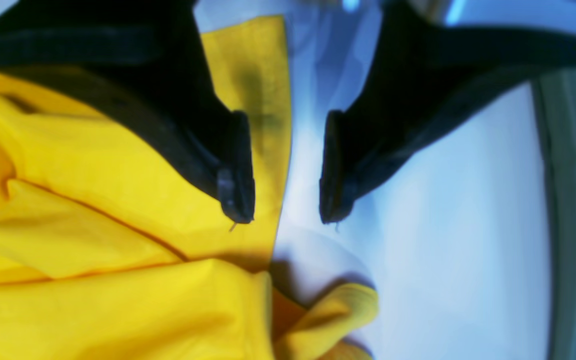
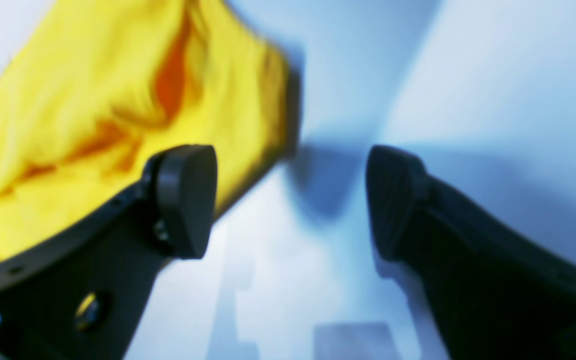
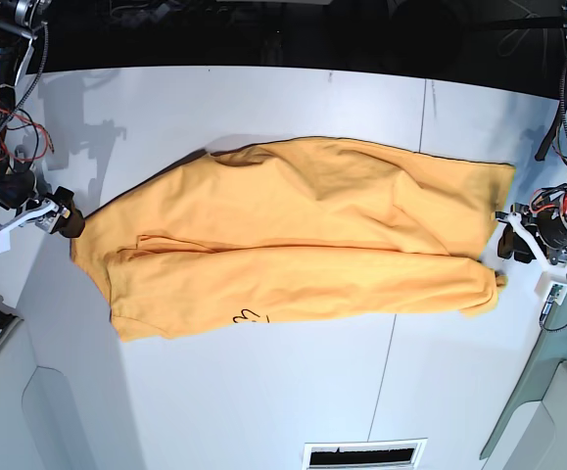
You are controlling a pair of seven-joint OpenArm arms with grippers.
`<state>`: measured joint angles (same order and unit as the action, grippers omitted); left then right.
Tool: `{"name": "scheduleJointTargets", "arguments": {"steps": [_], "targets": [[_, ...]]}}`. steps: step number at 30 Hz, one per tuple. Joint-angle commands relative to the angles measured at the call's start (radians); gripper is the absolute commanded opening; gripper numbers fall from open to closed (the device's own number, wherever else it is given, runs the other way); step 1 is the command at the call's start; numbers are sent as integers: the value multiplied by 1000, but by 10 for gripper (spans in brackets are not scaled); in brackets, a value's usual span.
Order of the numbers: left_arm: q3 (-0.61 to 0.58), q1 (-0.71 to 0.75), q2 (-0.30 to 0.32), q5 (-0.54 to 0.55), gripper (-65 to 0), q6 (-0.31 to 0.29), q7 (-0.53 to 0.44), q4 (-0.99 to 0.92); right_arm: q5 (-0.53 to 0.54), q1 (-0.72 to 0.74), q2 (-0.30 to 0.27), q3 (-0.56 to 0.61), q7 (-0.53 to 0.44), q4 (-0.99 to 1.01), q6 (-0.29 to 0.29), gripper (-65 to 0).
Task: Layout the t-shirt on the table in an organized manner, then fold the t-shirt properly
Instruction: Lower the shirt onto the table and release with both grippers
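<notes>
**Shirt stretched lengthwise, both grippers let go**

The t-shirt (image 3: 293,240) lies across the middle of the white table (image 3: 263,392), drawn out into a long band from one arm to the other. It is folded over on itself lengthwise, with soft creases along the top layer, and a small black line drawing (image 3: 249,317) shows near its lower edge in the base view. A thin dark seam (image 3: 407,235) in the tabletop passes under the cloth.

The right gripper (image 2: 290,200) sits at the shirt's end on the left of the base view. Its jaws stand wide apart with nothing between them; the yellow cloth edge lies just beside one finger (image 2: 185,200), over bare table.

The left gripper (image 1: 287,167) sits at the opposite end. Its jaws are parted too and grasp nothing: one finger (image 1: 235,170) hangs over the shirt's hem, the other over the table. A small curl of fabric (image 1: 338,310) lies loose just below them
</notes>
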<state>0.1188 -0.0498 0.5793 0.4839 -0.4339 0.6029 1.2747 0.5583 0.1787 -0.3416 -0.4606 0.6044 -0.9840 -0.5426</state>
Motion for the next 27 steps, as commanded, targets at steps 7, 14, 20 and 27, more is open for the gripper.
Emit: {"name": "scheduleJointTargets", "arguments": {"steps": [7,14,20,27], "targets": [[7,103,5,6,-393,47,-14,11,10,-39,26,-3,-60,-17,-5,-201],[6,136,-103,-55,-403,84,-53,-26,-65,-2,113,38,-85,-17,-4,-316],[7,137,-137,-145,-650,108,-60,-88,-61,-5,116,74,-77,-30,-5,-650],[7,275,-27,-151,-650,105,-69,98,63,-162,89,-39,82,-303,-27,-650]]}}
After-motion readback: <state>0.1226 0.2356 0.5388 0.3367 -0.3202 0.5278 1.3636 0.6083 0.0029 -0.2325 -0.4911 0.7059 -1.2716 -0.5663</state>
